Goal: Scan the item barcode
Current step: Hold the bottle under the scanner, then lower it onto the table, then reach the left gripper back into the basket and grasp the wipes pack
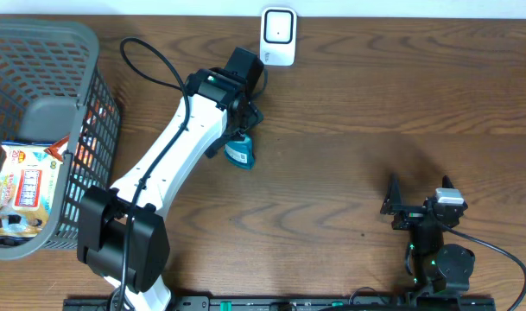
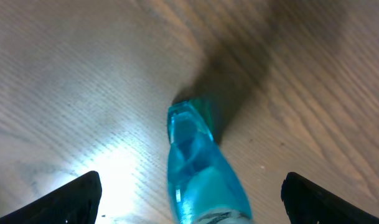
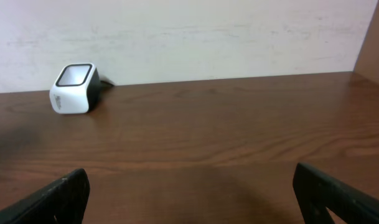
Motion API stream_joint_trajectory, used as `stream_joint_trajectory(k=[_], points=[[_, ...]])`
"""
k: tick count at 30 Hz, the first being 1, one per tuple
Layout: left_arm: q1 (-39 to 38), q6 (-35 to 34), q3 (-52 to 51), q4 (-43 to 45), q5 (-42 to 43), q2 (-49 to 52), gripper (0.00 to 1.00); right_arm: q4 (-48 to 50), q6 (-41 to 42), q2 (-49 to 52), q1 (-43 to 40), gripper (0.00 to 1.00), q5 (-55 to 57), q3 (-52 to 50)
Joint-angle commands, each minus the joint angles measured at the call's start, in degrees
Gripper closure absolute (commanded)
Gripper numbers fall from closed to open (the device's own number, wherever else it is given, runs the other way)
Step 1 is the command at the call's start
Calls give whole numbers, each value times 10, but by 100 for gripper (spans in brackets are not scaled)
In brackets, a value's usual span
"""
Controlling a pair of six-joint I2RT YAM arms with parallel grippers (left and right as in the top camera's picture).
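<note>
Currently: left claw [image 2: 189,194] open astride item [image 2: 198,168] on bench [image 1: 349,173], ready to grasp; right claw [image 3: 192,198] open, idle; scanner [image 1: 278,36] far.

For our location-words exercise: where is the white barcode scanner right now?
In the overhead view the white barcode scanner sits at the far edge of the table, near the middle, beyond the blue item.

The translucent blue-teal item [image 1: 240,155] stands upright, near but apart from the upright white barcode scanner [image 1: 278,35].
</note>
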Motion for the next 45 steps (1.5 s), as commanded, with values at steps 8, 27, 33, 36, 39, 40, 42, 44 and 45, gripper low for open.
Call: stream_joint_trajectory(k=[8,27,33,36,39,40,42,44,45], points=[[2,-5,8,-19,-10,2,8,-1,-7,-2,3,1,7,-2],[15,140,174,-46,-28,0,2,-1,-7,-1,3,1,7,-2],[52,160,411,-174,-173,-1,2,-1,-7,-1,3,1,7,-2],[99,159,488,-242,-265,-5,2,-1,-7,-1,3,1,7,-2],[172,123,502,-291,-291,-12,2,-1,-7,-1,3,1,7,-2],[206,96,502,-312,-284,-12,2,-1,-7,-1,3,1,7,-2],[275,42,495,-351,-251,-8,2,-1,-7,-1,3,1,7,-2],[344,26,481,-365,-185,-2,2,-1,-7,-1,3,1,7,-2],[376,24,470,-365,-148,0,2,-1,-7,-1,3,1,7,-2]])
